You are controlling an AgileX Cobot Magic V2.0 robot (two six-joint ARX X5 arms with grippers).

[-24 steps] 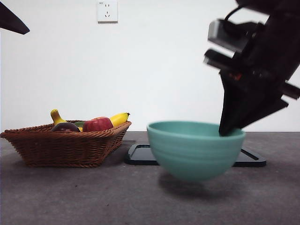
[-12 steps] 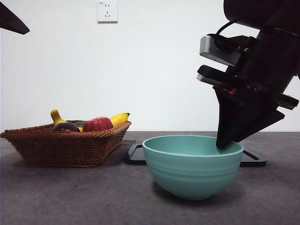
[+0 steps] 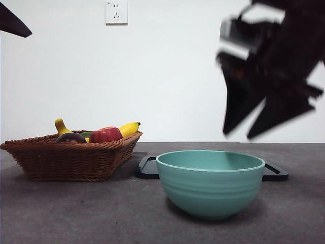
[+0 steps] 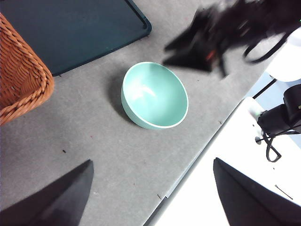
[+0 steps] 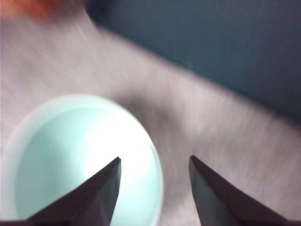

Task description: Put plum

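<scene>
The plum (image 3: 71, 137), dark purple, lies in the wicker basket (image 3: 71, 161) at the left, beside a red apple (image 3: 105, 134) and a banana (image 3: 129, 128). The teal bowl (image 3: 210, 185) stands empty on the table in front of the tray; it also shows in the left wrist view (image 4: 155, 94) and the right wrist view (image 5: 70, 155). My right gripper (image 3: 239, 134) hangs open and empty above the bowl's right rim, blurred by motion; in its own view (image 5: 154, 159) the jaws stand apart over the rim. My left gripper (image 4: 152, 162) is open and empty, high over the table.
A dark tray (image 3: 147, 170) lies flat behind the bowl, also in the left wrist view (image 4: 70, 33). The basket's corner (image 4: 19, 75) shows in the left wrist view. The table's edge (image 4: 197, 155) runs near the bowl. The left arm shows as a black tip (image 3: 12, 23) at the top left.
The right gripper set the teal bowl down on the table, let go of its rim and rose clear with its jaws open. The left arm has not moved.
</scene>
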